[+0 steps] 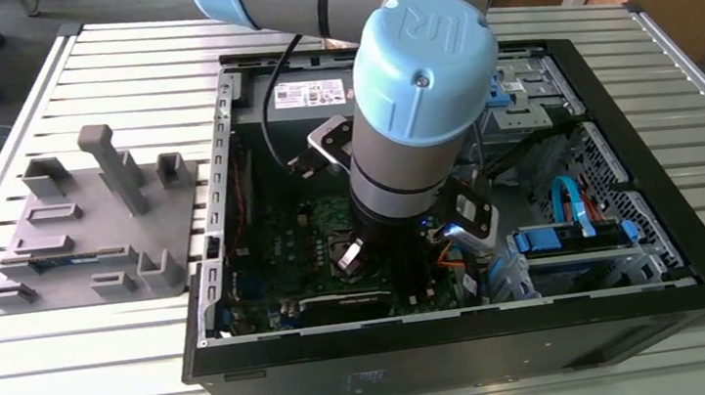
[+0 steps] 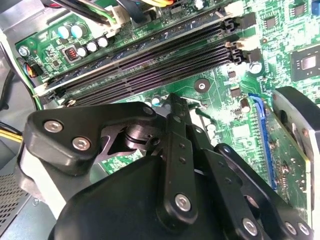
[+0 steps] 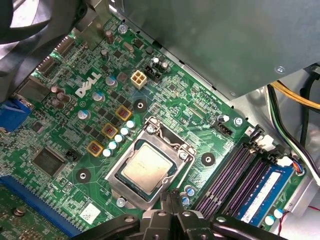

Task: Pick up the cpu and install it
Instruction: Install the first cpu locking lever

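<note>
- Right, the gripper [image 3: 172, 197] first: in both wrist views its black fingers are drawn together to a narrow point, and I see nothing between them. It carries nothing.
- It hangs low over the motherboard [image 3: 65, 150], tips just beside the edge of the socket frame [image 3: 165, 134] but apart from it.
- And there's the cpu [image 3: 145, 165]: a small flat square with a dull silver top, lying level in the hollow middle of the frame. It looks seated square to it. Whether the frame is latched down, I cannot tell.
- On handling, my read is light, stiff and thin, with a smooth metal lid that gives little friction. The safe hold would be across two opposite side edges, never on the underside; the contacts beneath are the fragile part, and a tilt or drop into the socket could do harm.
- Just past the socket, on the far side from the printed logo, run the dark memory slots [image 3: 235, 170], one holding a blue-labelled memory stick [image 3: 262, 192].
- Wider now, in the exterior view: the arm [image 1: 419, 82] plunges straight down into the open computer case [image 1: 678, 301], its wrist over the board near the middle of the case.
- At nine o'clock from the case in that view sits the grey fixture plate [image 1: 81, 236], well apart from the arm, with its posts and pockets.
- Both rest on the slatted metal table [image 1: 84, 383].
</note>
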